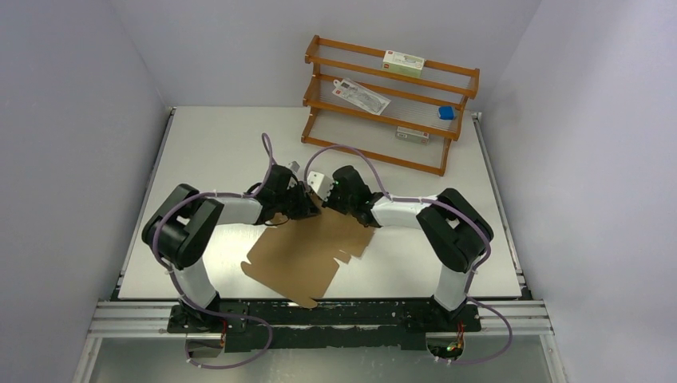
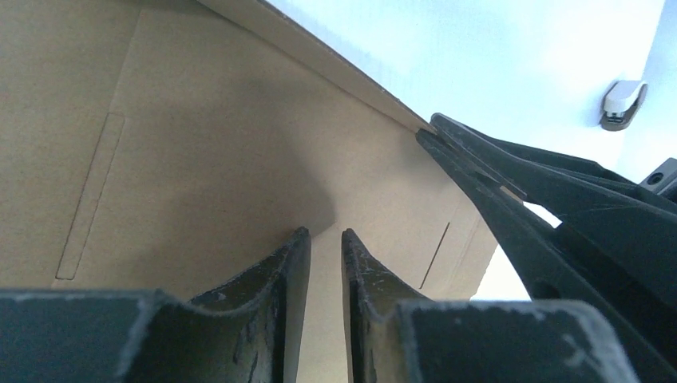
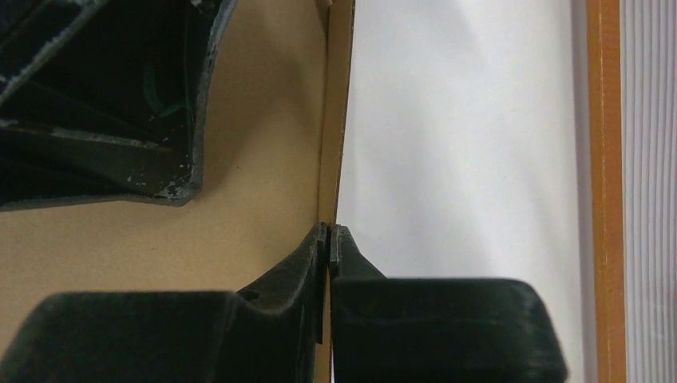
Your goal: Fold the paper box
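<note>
Far edge of box (image 1: 307, 254) clamped in right gripper (image 3: 330, 231)
Over the box, left gripper (image 2: 323, 237) fingers slightly apart, hold unclear; carton (image 1: 403, 62) beyond the box, print unreadable.

Brown unfolded paper box (image 1: 307, 251), creased and notched, mostly flat, far-edge flap upright.

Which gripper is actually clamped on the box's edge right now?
The right gripper: its jaws are shut on the thin raised edge of the paper box. The left gripper shows a gap between its fingers.
</note>
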Motion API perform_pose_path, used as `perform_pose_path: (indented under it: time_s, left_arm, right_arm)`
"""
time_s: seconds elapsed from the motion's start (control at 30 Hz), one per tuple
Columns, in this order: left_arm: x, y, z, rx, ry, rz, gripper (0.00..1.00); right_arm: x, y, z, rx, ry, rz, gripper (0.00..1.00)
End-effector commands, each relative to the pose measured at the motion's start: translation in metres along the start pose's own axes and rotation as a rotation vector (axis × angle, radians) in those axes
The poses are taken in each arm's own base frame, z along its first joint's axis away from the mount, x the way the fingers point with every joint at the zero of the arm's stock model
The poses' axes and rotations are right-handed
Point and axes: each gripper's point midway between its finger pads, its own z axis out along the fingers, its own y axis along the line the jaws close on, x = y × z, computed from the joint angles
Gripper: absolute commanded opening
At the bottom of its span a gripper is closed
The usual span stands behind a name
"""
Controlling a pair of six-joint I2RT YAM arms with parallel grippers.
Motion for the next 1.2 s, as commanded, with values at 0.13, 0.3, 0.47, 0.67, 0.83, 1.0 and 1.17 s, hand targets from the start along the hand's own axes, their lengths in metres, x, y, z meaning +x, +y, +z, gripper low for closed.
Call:
perform_pose_path:
  time_s: [0.13, 0.3, 0.47, 0.67, 0.83, 1.0, 1.17]
  left_arm:
    - [-0.004, 0.02, -0.035, -0.15, -0.024, 0.067, 0.33]
    - [0.001, 0.026, -0.068, -0.201, -0.02, 0.098, 0.38]
    - [0.021, 0.037, -0.087, -0.224, 0.016, 0.101, 0.34]
    - [0.025, 0.036, -0.072, -0.178, 0.016, 0.063, 0.28]
    - [0.025, 0.033, -0.059, -0.158, 0.04, 0.048, 0.2]
    - [0.035, 0.048, -0.049, -0.192, 0.072, 0.039, 0.12]
    - [0.035, 0.053, -0.042, -0.204, 0.067, 0.029, 0.11]
  right_arm:
    - [-0.021, -0.009, 0.002, -0.057, -0.032, 0.066, 0.0]
    - [-0.019, -0.014, 0.004, -0.09, -0.021, 0.101, 0.0]
    - [-0.028, -0.024, 0.003, -0.068, -0.046, 0.077, 0.0]
    - [-0.033, -0.026, 0.009, -0.078, -0.04, 0.069, 0.0]
    - [-0.04, -0.031, 0.004, -0.066, -0.059, 0.069, 0.0]
    - [-0.052, -0.031, -0.007, -0.067, -0.087, 0.062, 0.0]
    - [-0.061, -0.023, -0.017, -0.087, -0.102, 0.062, 0.0]
